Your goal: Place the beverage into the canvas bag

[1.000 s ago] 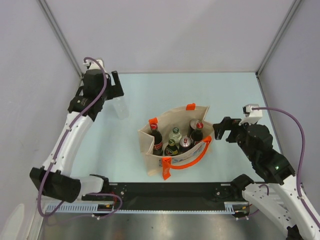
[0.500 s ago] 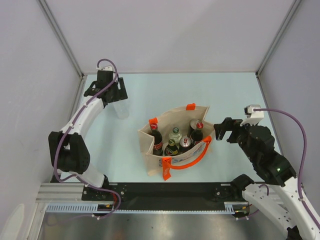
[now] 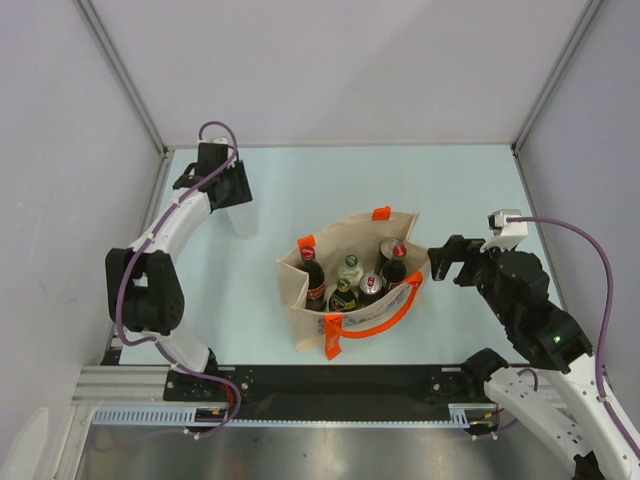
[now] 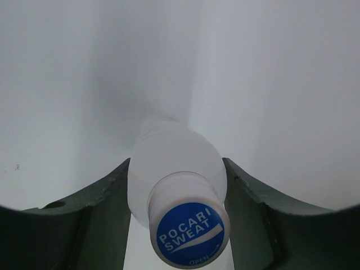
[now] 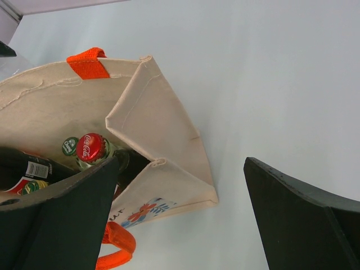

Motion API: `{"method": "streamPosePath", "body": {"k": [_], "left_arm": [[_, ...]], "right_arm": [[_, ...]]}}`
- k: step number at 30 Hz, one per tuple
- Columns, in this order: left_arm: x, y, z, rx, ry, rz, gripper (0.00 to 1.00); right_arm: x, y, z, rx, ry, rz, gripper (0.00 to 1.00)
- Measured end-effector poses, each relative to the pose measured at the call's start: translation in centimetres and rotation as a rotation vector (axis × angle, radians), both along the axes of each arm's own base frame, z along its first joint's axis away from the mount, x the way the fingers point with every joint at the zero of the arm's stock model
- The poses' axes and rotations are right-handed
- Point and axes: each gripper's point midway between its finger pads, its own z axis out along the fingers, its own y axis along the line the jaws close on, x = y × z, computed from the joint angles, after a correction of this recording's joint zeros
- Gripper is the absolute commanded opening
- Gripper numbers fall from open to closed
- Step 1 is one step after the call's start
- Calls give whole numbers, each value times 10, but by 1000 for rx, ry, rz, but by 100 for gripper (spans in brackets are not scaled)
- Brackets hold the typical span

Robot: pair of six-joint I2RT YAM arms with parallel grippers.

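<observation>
Mid-table stands your bag [image 3: 293,285], drinks [image 3: 349,268] upright inside it. Just beside its right end your right gripper [image 3: 440,262] hangs wide open, holding nothing. In the far left corner, well apart from the bag, your left gripper [image 3: 228,192] clasps the bottle [image 4: 175,163] on both sides.

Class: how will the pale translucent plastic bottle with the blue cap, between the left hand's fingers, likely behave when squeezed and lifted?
The pale translucent plastic bottle looks thin-walled, so it may dent under the dark fingers. Its smooth, rounded body could slip or twist in the grip. If dropped on its side, it would probably roll.
</observation>
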Motion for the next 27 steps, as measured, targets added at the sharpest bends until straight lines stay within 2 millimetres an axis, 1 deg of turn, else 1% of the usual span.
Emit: {"method": "streamPosePath", "body": {"k": [1, 3, 4, 6, 10, 15, 17, 23, 25, 27], "left_arm": [[0, 0, 0, 0, 0, 0, 27], [0, 0, 0, 3, 0, -3, 18], [0, 0, 0, 3, 0, -4, 10], [0, 0, 0, 4, 0, -6, 0], [-4, 1, 1, 11, 8, -12, 0], [-18, 3, 3, 26, 41, -22, 0], [-24, 5, 7, 34, 48, -27, 0], [-36, 2, 26, 50, 24, -47, 0], [-41, -3, 35, 56, 17, -67, 0], [-45, -13, 44, 69, 9, -100, 0]], "right_arm": [[0, 0, 0, 0, 0, 0, 100], [0, 0, 0, 0, 0, 0, 100], [0, 0, 0, 0, 0, 0, 100], [0, 0, 0, 0, 0, 0, 100], [0, 0, 0, 0, 0, 0, 100], [0, 0, 0, 1, 1, 0, 100], [0, 0, 0, 1, 1, 0, 100], [1, 1, -1, 0, 7, -1, 100], [1, 1, -2, 0, 9, -1, 100], [1, 1, -2, 2, 10, -1, 100]]}}
